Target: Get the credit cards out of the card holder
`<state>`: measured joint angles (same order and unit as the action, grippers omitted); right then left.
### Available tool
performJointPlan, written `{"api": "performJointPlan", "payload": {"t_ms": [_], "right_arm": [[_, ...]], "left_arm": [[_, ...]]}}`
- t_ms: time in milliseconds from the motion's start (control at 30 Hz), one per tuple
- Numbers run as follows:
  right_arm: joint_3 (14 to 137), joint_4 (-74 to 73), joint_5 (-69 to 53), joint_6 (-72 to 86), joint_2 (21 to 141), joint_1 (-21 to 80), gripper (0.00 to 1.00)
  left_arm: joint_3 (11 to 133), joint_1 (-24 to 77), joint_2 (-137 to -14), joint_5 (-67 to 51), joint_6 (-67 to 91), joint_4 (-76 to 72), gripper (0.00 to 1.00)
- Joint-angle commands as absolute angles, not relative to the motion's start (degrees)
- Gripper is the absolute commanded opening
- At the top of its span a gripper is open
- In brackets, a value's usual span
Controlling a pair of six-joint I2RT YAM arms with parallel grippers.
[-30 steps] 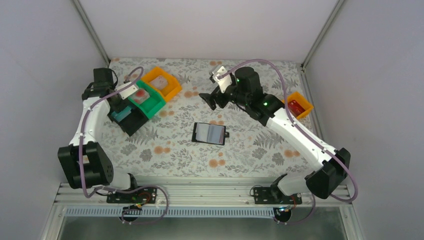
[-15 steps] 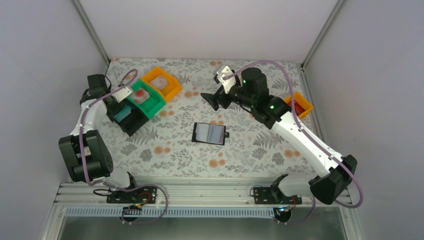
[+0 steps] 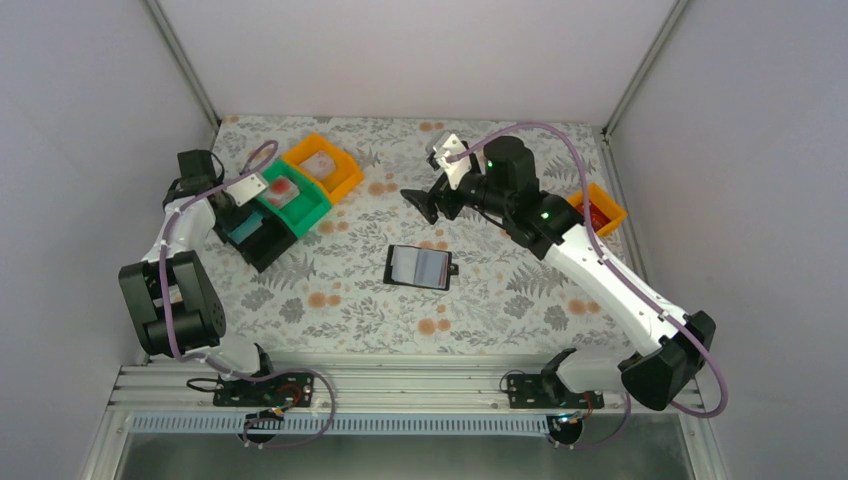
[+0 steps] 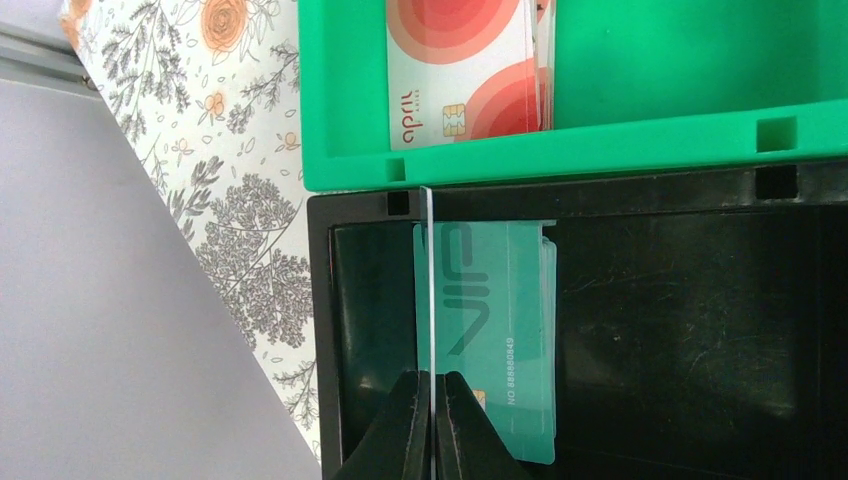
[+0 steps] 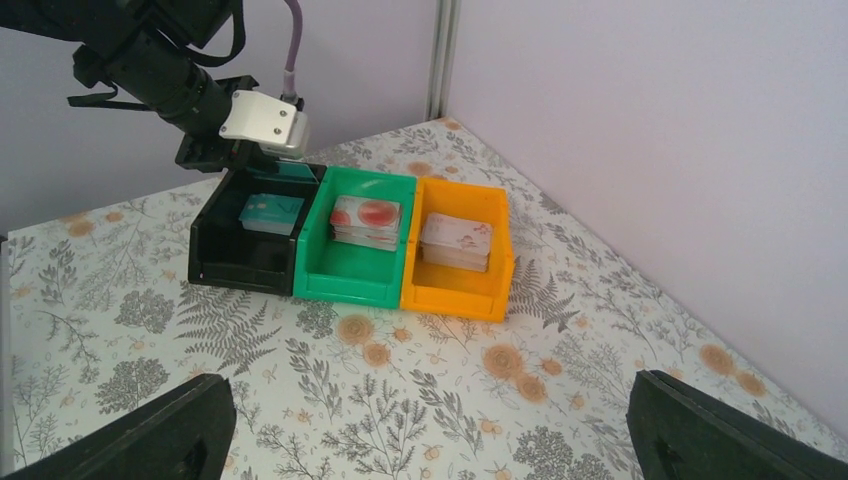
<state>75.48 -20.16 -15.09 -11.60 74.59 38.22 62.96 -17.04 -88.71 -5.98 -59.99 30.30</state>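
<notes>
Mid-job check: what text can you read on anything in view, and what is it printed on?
"april": red-and-white card in the green tray; small print under it unreadable.
"VIP": teal card in the black tray.
"NO." then digits, same card: too blurred to trust.
Held card, edge-on in the left gripper: no text visible.
Card holder: nothing legible.

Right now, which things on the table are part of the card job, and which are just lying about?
Job: card holder at table centre; thin card pinched edge-on in left gripper; black tray with teal cards beneath it; green tray; orange tray beside it.
Lying about: small orange bin at the right edge.
</notes>
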Motion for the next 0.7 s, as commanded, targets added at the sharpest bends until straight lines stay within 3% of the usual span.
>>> {"api": "performJointPlan", "payload": {"t_ms": [0,667], "right_arm": [[74.94,-18.81,-16.76,-12.3,72.77,37.87,0.99],[75.11,-19.59,-19.14,-13.01,72.75,37.79,0.99]], "left_arm": [[62.54,-17.58,-88.81,-4.09,-61.34,31.18,0.02],[60.25,-19.07,-91.14,-1.94,-61.1,25.28,0.02]]}}
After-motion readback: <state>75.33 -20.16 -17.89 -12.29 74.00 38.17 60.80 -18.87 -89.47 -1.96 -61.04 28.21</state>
